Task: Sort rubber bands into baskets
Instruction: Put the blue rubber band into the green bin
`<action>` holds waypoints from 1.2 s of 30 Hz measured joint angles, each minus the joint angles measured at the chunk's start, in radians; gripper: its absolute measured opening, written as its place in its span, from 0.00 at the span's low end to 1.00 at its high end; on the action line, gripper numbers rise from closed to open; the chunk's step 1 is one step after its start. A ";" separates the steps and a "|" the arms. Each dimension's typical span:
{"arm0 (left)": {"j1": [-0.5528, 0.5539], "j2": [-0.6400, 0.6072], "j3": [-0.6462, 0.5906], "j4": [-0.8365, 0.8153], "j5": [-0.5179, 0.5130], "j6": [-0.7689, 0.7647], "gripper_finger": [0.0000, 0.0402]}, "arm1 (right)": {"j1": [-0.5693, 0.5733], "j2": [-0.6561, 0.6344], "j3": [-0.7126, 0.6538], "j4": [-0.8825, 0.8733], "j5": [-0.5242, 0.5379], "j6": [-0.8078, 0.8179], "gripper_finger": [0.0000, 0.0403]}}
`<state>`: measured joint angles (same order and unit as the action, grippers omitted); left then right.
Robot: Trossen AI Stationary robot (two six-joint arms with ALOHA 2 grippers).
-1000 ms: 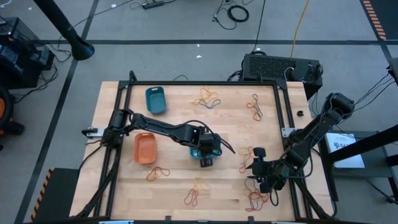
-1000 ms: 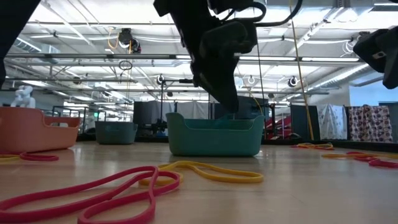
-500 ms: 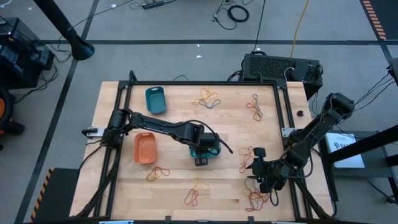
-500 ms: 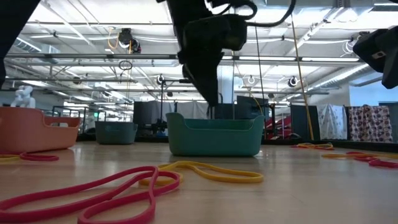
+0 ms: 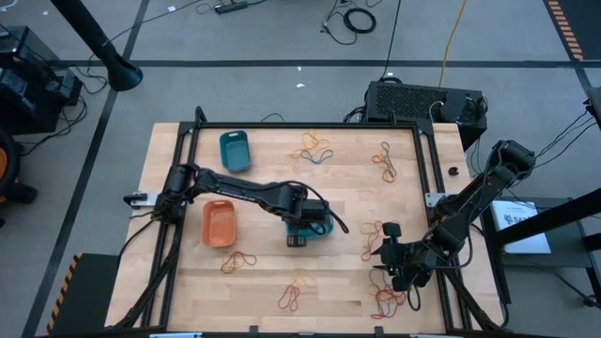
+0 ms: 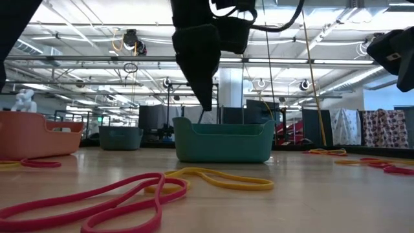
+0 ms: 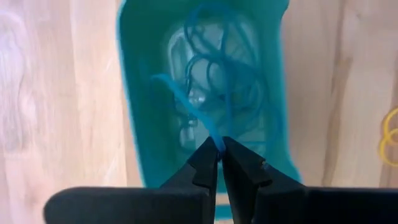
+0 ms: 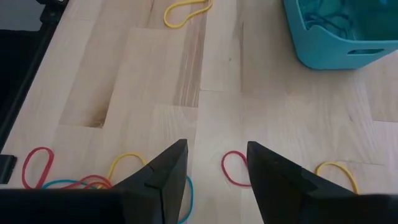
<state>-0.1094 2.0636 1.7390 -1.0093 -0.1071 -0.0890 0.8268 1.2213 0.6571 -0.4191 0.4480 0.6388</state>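
Observation:
My left gripper [image 5: 297, 240] hangs over the left end of the teal-green basket [image 5: 317, 226], shut on a blue-green rubber band [image 7: 186, 106]. More blue-green bands [image 7: 224, 68] lie in that basket. The orange basket [image 5: 219, 223] stands to its left, and the darker blue basket [image 5: 235, 150] stands at the far left. My right gripper [image 5: 383, 246] is open and empty, low over the near right of the table. Loose red, yellow and blue bands [image 8: 93, 180] lie on the wood under it. My left gripper pinches one strand of the blue-green band [image 7: 216, 142] between its two fingertips, coming from above and pointing down. The band runs from the fingertips down into the teal-green basket in a nearly straight strand. Its far part [image 7: 163, 81] lies among the other bands there.
Loose band clusters lie on the table at the far middle [image 5: 315, 148], far right [image 5: 387, 161], near left [image 5: 237, 261], near middle [image 5: 299, 293] and near right [image 5: 390, 299]. A black box [image 5: 423, 101] stands beyond the far right edge.
My left gripper has moved toward the table's left edge, from over the middle of the teal-green basket to its left end, staying shut. My right arm has kept still.

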 joint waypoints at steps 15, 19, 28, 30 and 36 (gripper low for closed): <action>0.007 -0.008 0.000 -0.032 -0.004 -0.030 0.42 | 0.000 0.000 0.000 0.007 0.007 -0.020 0.40; 0.007 -0.015 0.000 -0.080 0.063 -0.090 0.43 | -0.002 0.000 0.000 0.053 0.025 -0.019 0.40; -0.045 -0.128 -0.007 -0.365 -0.082 -0.193 0.43 | -0.020 0.000 0.032 0.185 -0.033 -0.037 0.40; -0.078 -0.193 -0.037 -0.355 -0.148 -0.228 0.43 | -0.035 -0.001 0.081 0.190 -0.120 0.017 0.40; -0.236 -0.420 -0.240 -0.075 -0.346 -0.262 0.43 | -0.015 0.041 0.214 0.181 -0.271 0.155 0.40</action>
<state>-0.3456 1.6440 1.4988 -1.0843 -0.4530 -0.3512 0.8114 1.2619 0.8714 -0.2384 0.1775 0.7935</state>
